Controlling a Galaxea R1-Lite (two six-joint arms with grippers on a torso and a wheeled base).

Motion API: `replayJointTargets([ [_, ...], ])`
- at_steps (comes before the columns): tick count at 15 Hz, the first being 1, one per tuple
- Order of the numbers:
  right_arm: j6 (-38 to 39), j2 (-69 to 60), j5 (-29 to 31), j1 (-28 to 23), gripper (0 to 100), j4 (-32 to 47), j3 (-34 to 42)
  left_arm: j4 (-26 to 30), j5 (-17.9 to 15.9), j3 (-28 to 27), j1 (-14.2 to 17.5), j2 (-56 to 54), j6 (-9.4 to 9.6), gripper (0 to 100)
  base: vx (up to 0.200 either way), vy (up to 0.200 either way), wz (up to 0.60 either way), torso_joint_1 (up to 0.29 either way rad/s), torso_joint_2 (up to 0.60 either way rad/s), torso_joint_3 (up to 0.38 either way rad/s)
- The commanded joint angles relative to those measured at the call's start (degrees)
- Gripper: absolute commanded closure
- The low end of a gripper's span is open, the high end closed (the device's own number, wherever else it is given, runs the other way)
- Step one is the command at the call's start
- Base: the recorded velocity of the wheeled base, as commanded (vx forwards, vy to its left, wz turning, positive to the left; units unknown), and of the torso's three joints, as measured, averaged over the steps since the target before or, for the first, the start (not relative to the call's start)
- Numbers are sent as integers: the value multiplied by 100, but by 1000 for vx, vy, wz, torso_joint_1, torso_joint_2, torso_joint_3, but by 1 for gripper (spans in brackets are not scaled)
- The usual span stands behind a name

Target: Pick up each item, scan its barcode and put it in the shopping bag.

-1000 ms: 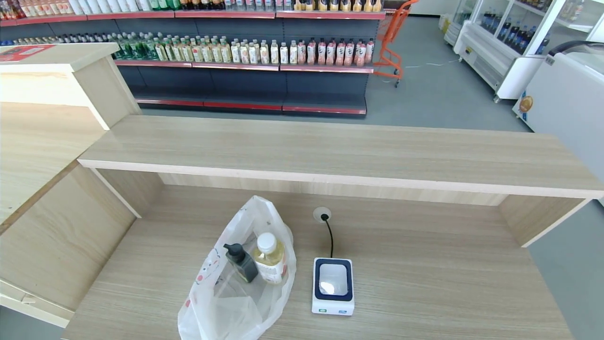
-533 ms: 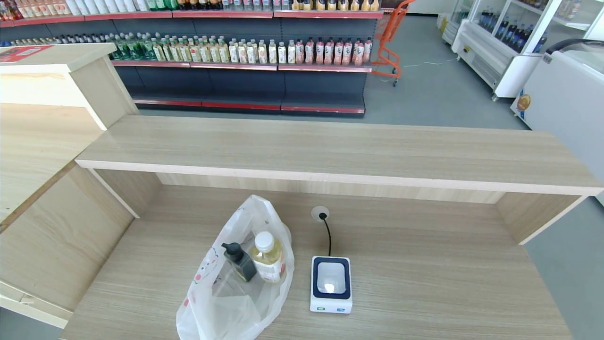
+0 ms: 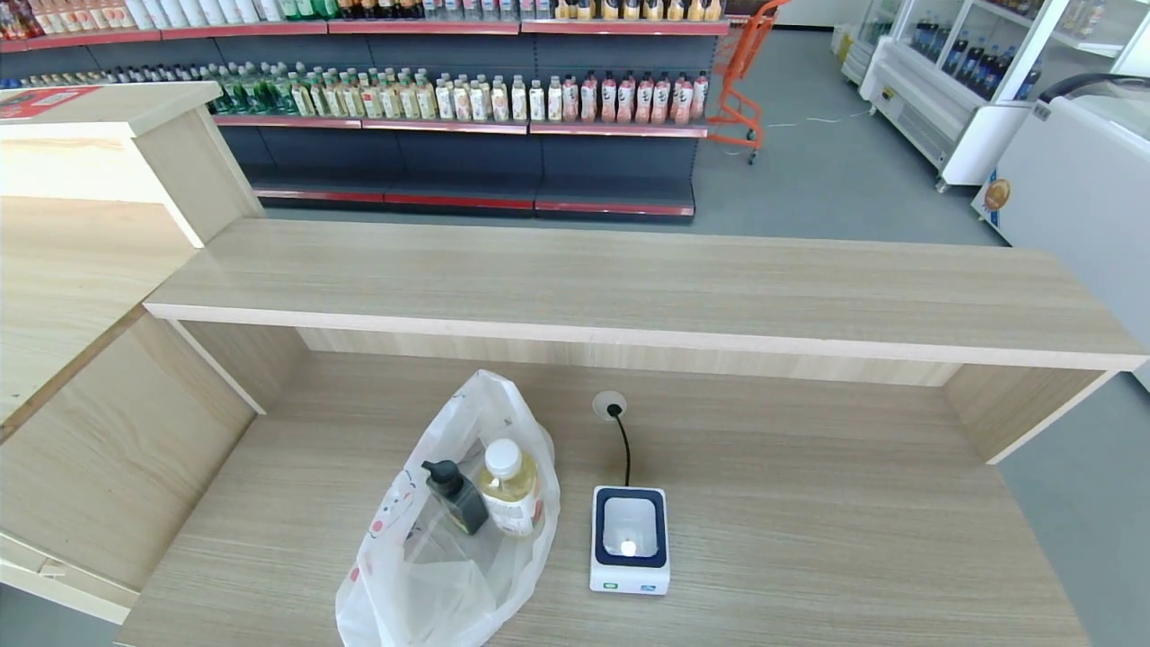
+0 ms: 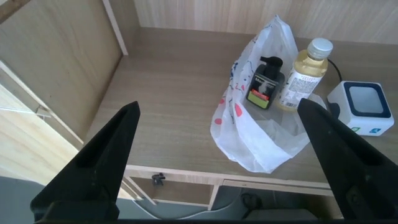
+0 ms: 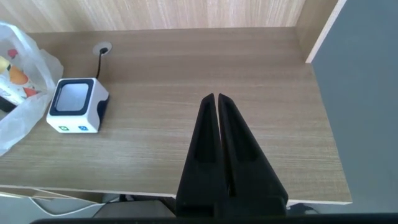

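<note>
Shopping bag (image 3: 422, 575) lies on the table (image 3: 809, 539), just beside the barcode scanner (image 3: 630, 539). Two bottles sit in the bag, side by side: one dark pump bottle (image 3: 458, 499) and one yellow drink bottle (image 3: 510, 490) with a white cap. So I count one bag, two bottles, one scanner and one black cord (image 3: 624, 449). I think the job is at its end, as both bottles are bagged. The next move, I guess, is only to keep from bumping the bag. Left end effector (image 4: 219, 106) is spread wide and holds nothing. Right end effector (image 5: 216, 99) is pressed together, holding nothing.
</note>
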State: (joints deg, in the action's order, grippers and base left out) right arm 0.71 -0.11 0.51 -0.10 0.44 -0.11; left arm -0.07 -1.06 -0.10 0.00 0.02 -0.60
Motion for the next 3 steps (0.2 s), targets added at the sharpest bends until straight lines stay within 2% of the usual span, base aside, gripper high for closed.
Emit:
replayJointTargets([
  [1, 0, 11, 2, 1, 100, 0, -7, -1, 1, 1, 0, -2, -2, 0, 0, 0, 0, 0, 0, 0],
  [3, -9, 11, 2, 1, 100, 0, -7, -1, 1, 1, 0, -2, -2, 0, 0, 0, 0, 0, 0, 0],
])
